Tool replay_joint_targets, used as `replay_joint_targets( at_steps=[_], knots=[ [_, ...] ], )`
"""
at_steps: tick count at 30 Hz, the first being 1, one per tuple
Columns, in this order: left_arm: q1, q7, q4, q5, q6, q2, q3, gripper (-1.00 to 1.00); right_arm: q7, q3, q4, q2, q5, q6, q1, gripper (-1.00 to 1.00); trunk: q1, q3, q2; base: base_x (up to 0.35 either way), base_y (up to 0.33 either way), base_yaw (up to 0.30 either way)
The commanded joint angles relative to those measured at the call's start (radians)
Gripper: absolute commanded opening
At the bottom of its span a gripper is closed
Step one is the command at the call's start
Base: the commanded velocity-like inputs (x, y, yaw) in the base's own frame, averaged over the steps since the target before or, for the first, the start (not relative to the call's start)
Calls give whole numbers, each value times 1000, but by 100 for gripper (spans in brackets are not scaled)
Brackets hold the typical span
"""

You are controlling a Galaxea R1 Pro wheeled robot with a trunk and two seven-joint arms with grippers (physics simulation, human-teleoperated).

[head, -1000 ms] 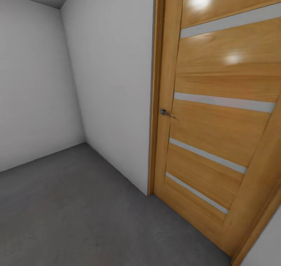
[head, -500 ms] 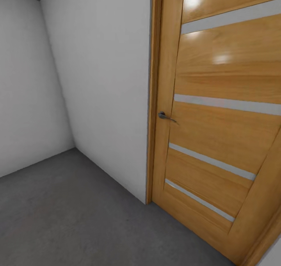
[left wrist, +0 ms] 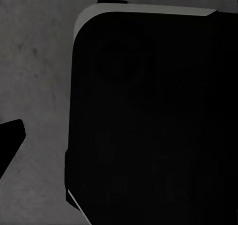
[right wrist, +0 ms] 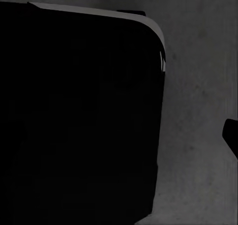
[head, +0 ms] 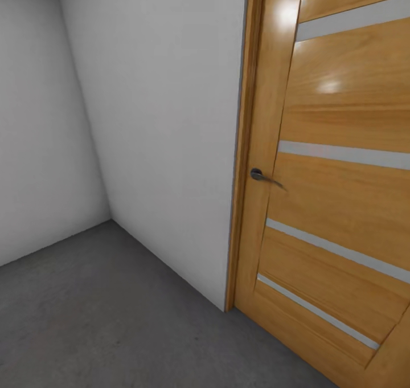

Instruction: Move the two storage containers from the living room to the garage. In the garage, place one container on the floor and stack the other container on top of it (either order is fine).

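Head view: one wooden door [head: 336, 188] with four pale strips and one handle [head: 259, 175] is being shown shut, beside two grey-white walls [head: 165, 126]; the floor [head: 102, 314] is being seen as dark grey concrete.
Left wrist view: one black body [left wrist: 153, 121] is being shown over the floor; grip state cannot be told.
Right wrist view: one black body [right wrist: 79, 116] is being shown over the floor; grip state cannot be told.
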Motion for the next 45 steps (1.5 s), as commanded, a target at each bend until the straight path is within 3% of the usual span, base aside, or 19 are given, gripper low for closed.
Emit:
replay_joint_targets(
  at_steps=[1, 14, 45],
  knots=[
    [0, 0, 0, 10, -2, 0, 0, 100, 0, 0, 1, 0, 4, -4, 0, 100, 1, -1, 0, 275, 226, 0],
    [0, 2, 0, 8, -5, -2, 1, 100, 0, -10, 1, 0, -4, -8, 0, 100, 1, -1, 0, 79, 49, -54],
    [0, 6, -1, 9, -7, -2, 4, 100, 0, -17, -1, 0, -4, -3, 0, 100, 1, -1, 0, 0, 0, -280]
  ],
)
